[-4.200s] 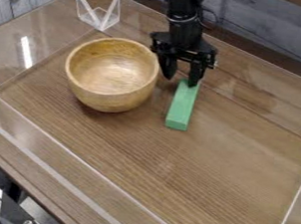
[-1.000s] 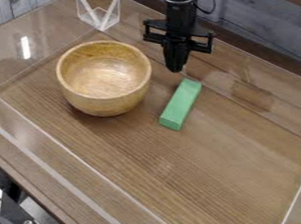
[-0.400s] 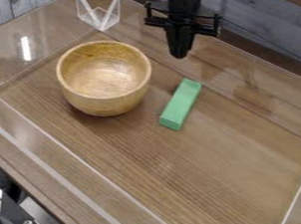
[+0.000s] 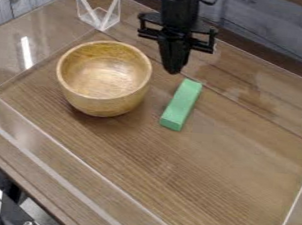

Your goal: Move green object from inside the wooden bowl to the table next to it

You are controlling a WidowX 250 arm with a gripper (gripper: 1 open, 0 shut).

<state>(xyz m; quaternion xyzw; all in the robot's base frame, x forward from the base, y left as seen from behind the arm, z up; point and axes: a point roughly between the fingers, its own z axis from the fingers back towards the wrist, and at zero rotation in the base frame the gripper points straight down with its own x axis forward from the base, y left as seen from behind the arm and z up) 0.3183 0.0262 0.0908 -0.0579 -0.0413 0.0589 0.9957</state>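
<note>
The green object [image 4: 182, 104] is a bright-green bar lying flat on the table [image 4: 201, 180], just right of the wooden bowl [image 4: 106, 77]. The bowl's pale inside holds nothing. My gripper [image 4: 174, 67] hangs straight down above the gap between the bowl's right rim and the far end of the green bar. Its black fingers are pressed together into a single point, shut on nothing, and they touch neither the bowl nor the bar.
Low clear plastic walls [image 4: 292, 214] ring the tabletop. A clear folded plastic piece [image 4: 96, 11] stands at the back left corner. Bare wood-grain surface stretches across the front and right of the table.
The shut gripper rose above the table and drifted slightly between frames. The green bar and the bowl stayed where they were.
</note>
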